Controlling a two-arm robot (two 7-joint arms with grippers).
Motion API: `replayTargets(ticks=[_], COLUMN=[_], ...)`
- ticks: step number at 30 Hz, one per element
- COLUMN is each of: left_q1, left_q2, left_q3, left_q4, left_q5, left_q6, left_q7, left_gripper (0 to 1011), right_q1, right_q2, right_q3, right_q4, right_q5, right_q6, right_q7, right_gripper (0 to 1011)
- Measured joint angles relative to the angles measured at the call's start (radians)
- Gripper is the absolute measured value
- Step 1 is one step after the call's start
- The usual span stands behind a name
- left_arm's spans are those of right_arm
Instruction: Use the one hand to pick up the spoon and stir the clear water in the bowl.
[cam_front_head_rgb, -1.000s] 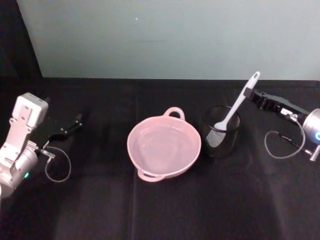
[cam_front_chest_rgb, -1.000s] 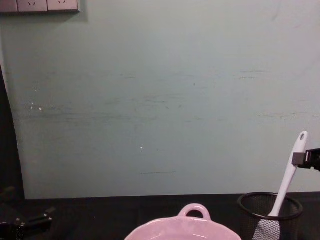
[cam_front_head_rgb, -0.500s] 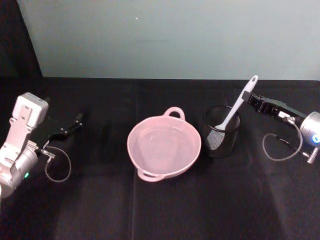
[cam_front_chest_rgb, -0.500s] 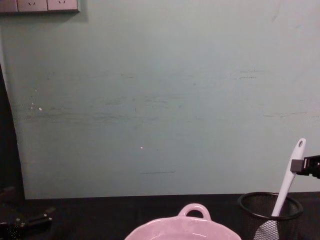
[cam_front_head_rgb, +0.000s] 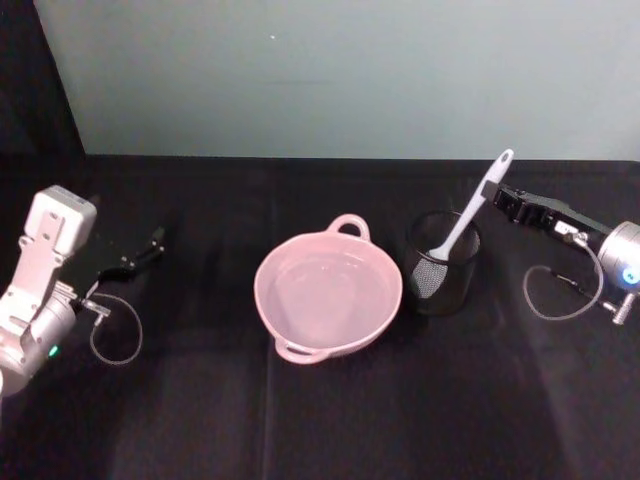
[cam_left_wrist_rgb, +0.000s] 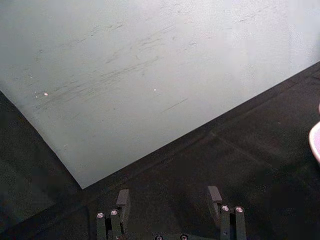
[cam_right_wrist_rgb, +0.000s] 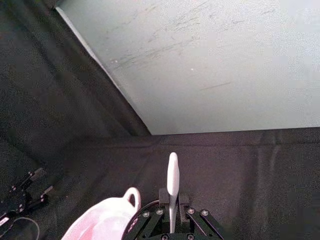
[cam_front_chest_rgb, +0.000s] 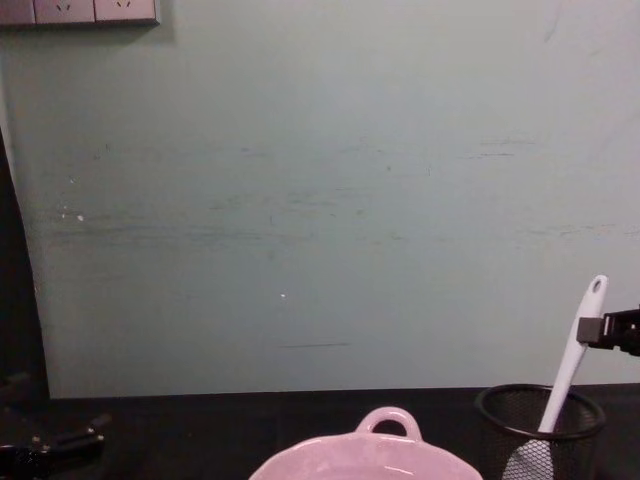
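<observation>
**Observer:** What does the head view give you?

**Operator:** My right gripper (cam_front_head_rgb: 497, 193) sits at the upper handle of the white spoon (cam_front_head_rgb: 466, 218), whose blade rests in the black mesh cup (cam_front_head_rgb: 443, 262). The pink bowl (cam_front_head_rgb: 385, 310) stands just left of the cup, water (cam_front_head_rgb: 326, 293) showing as a faint sheen. My left gripper (cam_front_head_rgb: 150, 243) is parked far left, near the table.

**Observer:** Left wrist?

**Operator:** Its fingers (cam_left_wrist_rgb: 123, 200) are spread, nothing between them.

**Observer:** Right wrist?

**Operator:** The handle (cam_right_wrist_rgb: 172, 192) runs straight up between my fingers (cam_right_wrist_rgb: 163, 195), which look pressed against it on both sides. I judge the pinch centred.

**Observer:** Chest view?

**Operator:** The spoon (cam_front_chest_rgb: 572, 360) leans in the cup (cam_front_chest_rgb: 540, 410), gripper (cam_front_chest_rgb: 592, 329) below the holed tip. I'd open my right gripper now and leave the spoon there.
</observation>
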Motion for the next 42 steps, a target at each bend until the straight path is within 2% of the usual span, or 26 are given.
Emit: replayTargets(ticks=[13, 23, 28, 35, 39, 40, 42], left_q1=[0.000, 0.000, 0.000, 0.000, 0.000, 0.000, 0.000], left_q2=[0.000, 0.000, 0.000, 0.000, 0.000, 0.000, 0.000], left_q3=[0.000, 0.000, 0.000, 0.000, 0.000, 0.000, 0.000], left_q4=[0.000, 0.000, 0.000, 0.000, 0.000, 0.000, 0.000], left_q5=[0.000, 0.000, 0.000, 0.000, 0.000, 0.000, 0.000], left_q6=[0.000, 0.000, 0.000, 0.000, 0.000, 0.000, 0.000], left_q7=[0.000, 0.000, 0.000, 0.000, 0.000, 0.000, 0.000], left_gripper=[1011, 1011, 1011, 1011, 1011, 1011, 1011], right_q1=[0.044, 0.093, 0.104, 0.103, 0.102, 0.102, 0.102], right_q2=[0.020, 0.029, 0.034, 0.033, 0.032, 0.032, 0.032], right_q3=[-0.042, -0.088, -0.098, -0.097, -0.097, -0.097, -0.097], right_q4=[0.039, 0.101, 0.114, 0.113, 0.112, 0.112, 0.112], right_q5=[0.017, 0.024, 0.040, 0.038, 0.036, 0.036, 0.036], right_q6=[-0.020, -0.023, -0.011, -0.011, -0.012, -0.012, -0.012], right_q7=[0.045, 0.067, 0.076, 0.076, 0.075, 0.075, 0.075], right_gripper=[109, 109, 109, 110, 192, 254, 283])
